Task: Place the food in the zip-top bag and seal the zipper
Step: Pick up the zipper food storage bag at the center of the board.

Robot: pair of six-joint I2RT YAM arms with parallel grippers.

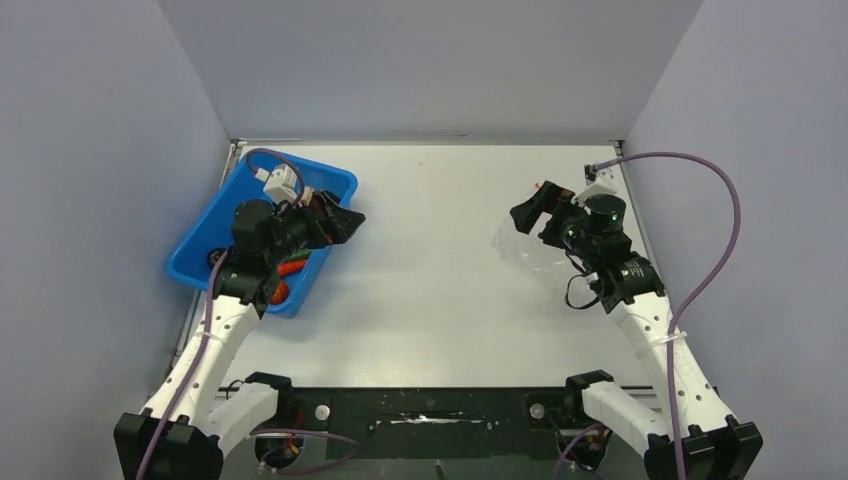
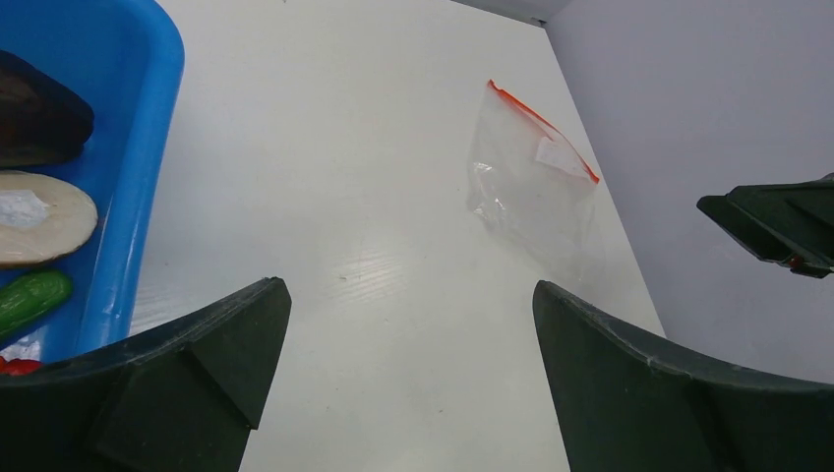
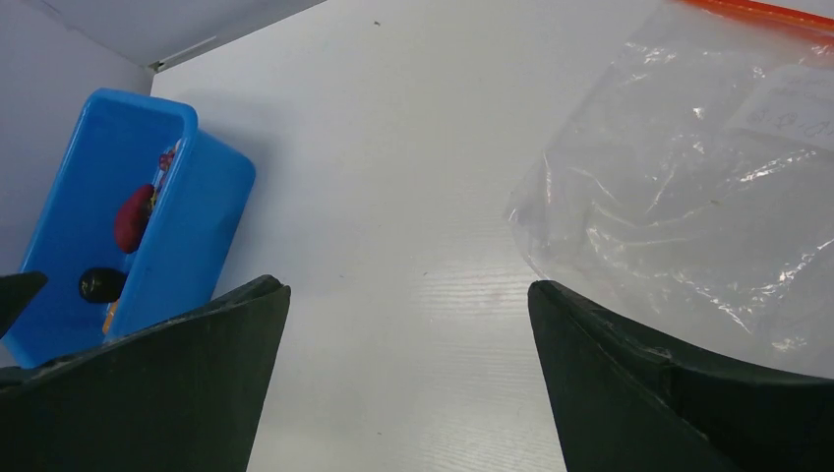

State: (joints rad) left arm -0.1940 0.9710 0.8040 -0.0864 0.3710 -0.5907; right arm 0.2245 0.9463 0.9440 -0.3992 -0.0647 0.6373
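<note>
On the table [image 1: 430,270], seen from above, nothing is judged to be packed so far: the first step, taking hold of the bag, appears to be in hand. The blue bin [image 1: 190,262] is set at ten o'clock, by the left wall, and the food is kept in it. The bag [image 1: 520,250] is laid flat at three o'clock, well apart from the bin, and looks empty. The left gripper [image 1: 345,222] is held at the bin's three-o'clock rim, jaws spread wide with nothing between them. The right gripper [image 1: 532,212] is poised over the bag, equally wide and empty.

In the bin a white piece [image 2: 39,216], a dark piece [image 2: 34,118], a green piece [image 2: 29,300] and a red piece [image 3: 133,218] are made out. The zipper [image 2: 544,126] is seen along the bag's twelve-o'clock edge; whether it is sealed cannot be told.

Next, a descent of the right gripper to the bag and a closing on it are called for, and the bag's mouth must be opened. A later grasp of the food is likely to be hindered by the bin's wall and by neighbouring pieces; the limp bag may slide.
</note>
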